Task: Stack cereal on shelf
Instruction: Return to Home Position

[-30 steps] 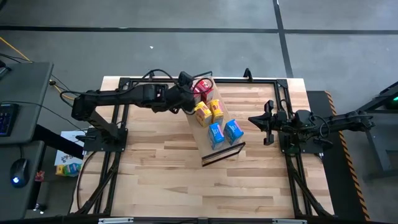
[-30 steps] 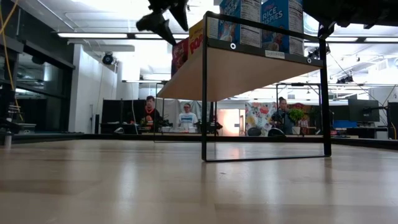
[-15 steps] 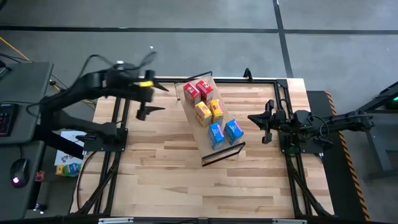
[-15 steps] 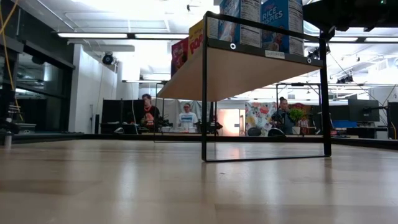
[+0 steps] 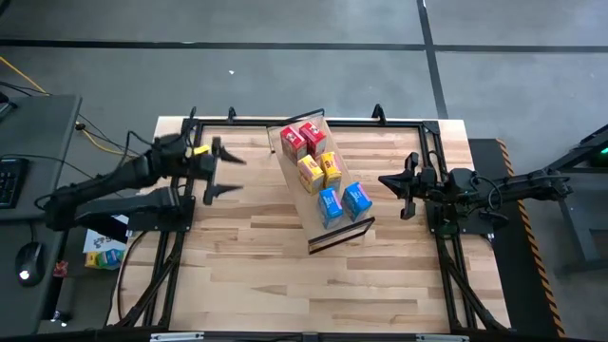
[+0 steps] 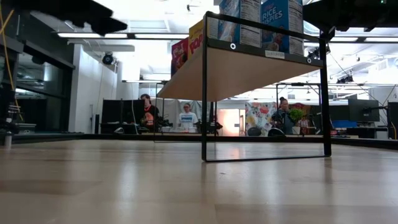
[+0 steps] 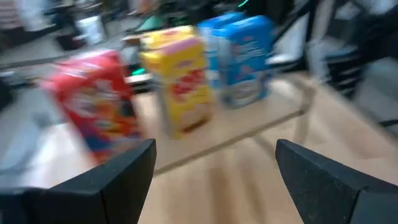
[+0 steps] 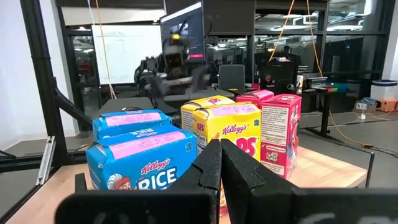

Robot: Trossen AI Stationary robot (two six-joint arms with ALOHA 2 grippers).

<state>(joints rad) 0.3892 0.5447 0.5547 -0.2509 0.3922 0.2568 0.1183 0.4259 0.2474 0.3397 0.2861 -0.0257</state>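
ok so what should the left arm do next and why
Probably draw the left gripper back toward its own base and shut its jaws, matching the right gripper, which sits parked at the table's right side with jaws shut. Nothing looks left to place: all six cereal boxes stand on the shelf, and the left jaws hang open and empty, clear of it.

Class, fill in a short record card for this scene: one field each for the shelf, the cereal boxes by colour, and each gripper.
shelf: stands slantwise in the middle of the table, carrying all six boxes
red boxes: pair side by side at one end
yellow boxes: pair in the middle
blue boxes: pair at the other end
left gripper: open, empty, over the table's left side, apart from the shelf
right gripper: shut, empty, at the table's right side, pointing toward the shelf
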